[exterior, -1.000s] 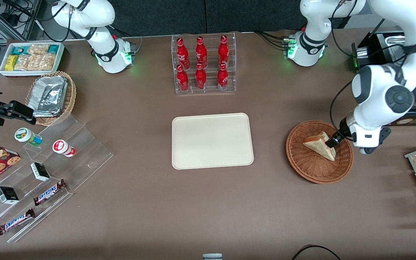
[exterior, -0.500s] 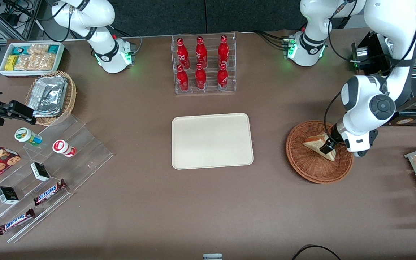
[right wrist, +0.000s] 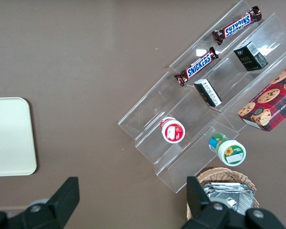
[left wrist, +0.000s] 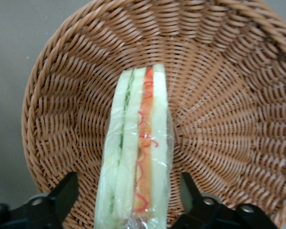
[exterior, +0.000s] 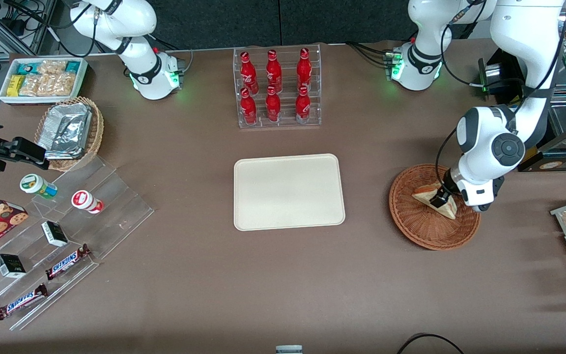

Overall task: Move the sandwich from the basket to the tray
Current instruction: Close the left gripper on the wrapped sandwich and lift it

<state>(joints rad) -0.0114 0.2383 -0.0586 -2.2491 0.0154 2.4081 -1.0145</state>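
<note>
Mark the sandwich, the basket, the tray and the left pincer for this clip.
sandwich point(left wrist: 136, 157): left wrist view, wrapped cut edge.
basket point(exterior: 418, 226): front view, bare woven wall.
tray point(exterior: 288, 191): front view, bare middle.
left pincer point(exterior: 441, 199): front view, over the sandwich, fingers astride it.

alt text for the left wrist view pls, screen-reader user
A plastic-wrapped sandwich stands on edge in a round reddish-brown wicker basket, its pale bread, green and orange-red filling layers facing the camera. The gripper straddles it, one black finger on each side with gaps showing, open and not yet closed on it.
</note>
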